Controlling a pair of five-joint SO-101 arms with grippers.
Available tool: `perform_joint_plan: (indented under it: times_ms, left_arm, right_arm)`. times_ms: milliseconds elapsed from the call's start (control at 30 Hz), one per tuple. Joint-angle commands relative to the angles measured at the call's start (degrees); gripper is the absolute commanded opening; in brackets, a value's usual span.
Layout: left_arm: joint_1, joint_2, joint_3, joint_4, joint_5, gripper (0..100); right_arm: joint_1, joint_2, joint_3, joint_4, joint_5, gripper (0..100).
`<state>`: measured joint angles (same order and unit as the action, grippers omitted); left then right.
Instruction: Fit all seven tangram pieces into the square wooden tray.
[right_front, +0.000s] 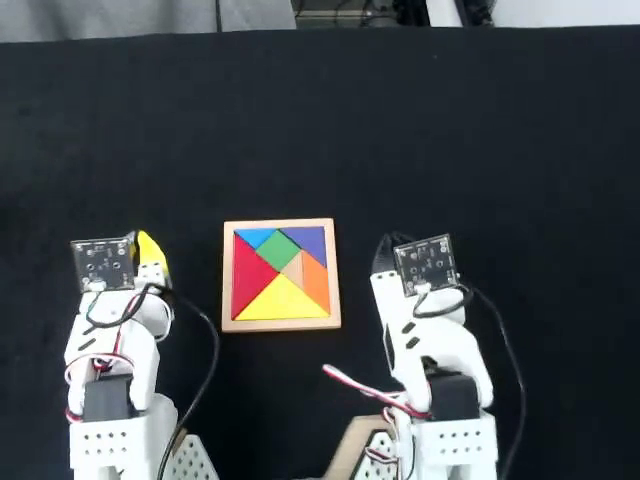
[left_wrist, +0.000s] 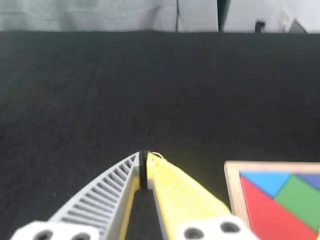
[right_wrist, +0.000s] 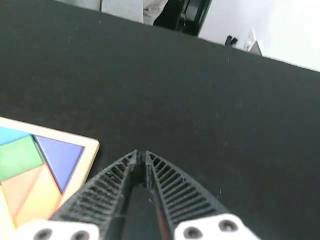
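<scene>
Left claw (left_wrist: 145, 156) and right claw (right_wrist: 141, 156) closed, flanking tray (right_front: 280, 325).

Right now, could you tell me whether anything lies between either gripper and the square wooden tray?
Nothing visible does. Bare black table separates the left gripper and the right gripper from the tray, with the tangram pieces lying inside it.

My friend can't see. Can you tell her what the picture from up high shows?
A square wooden tray lies on a black table, filled edge to edge with coloured tangram pieces. The left tool and the right tool sit one on each side, both apart from the tray.
</scene>
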<state>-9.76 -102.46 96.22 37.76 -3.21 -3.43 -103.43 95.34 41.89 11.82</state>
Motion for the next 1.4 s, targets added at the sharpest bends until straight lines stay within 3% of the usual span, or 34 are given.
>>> perform_joint_plan:
  times_ms: [0, 167, 367, 567, 700, 900, 1367]
  left_arm:
    - [0.8, -0.1, 1.2, 6.2, -1.1, 4]
    - [0.7, -0.3, 1.2, 18.0, -1.2, 4]
    - [0.7, -0.1, 1.2, 20.0, -1.2, 4]
    - [0.6, -0.7, 1.2, 34.9, -1.3, 4]
    - [0.4, -0.4, 1.2, 34.2, -1.1, 4]
    - [0.5, -0.3, 1.2, 34.2, -0.9, 4]
    - [0.6, -0.5, 1.2, 34.2, -0.9, 4]
  right_arm:
    - [6.0, -5.0, 1.1, 1.1, -0.4, 1.2]
    - [9.1, -4.7, 1.2, 6.3, -0.4, 1.5]
    - [3.1, -4.4, 1.2, 9.3, -0.3, 1.5]
    - [2.0, -4.4, 1.2, 26.1, 0.1, 1.4]
    - [1.7, -4.9, 1.2, 31.1, -1.8, 1.2]
    - [2.0, -4.4, 1.2, 32.2, -16.7, 1.1]
    - [1.9, -4.4, 1.2, 32.5, -11.2, 1.4]
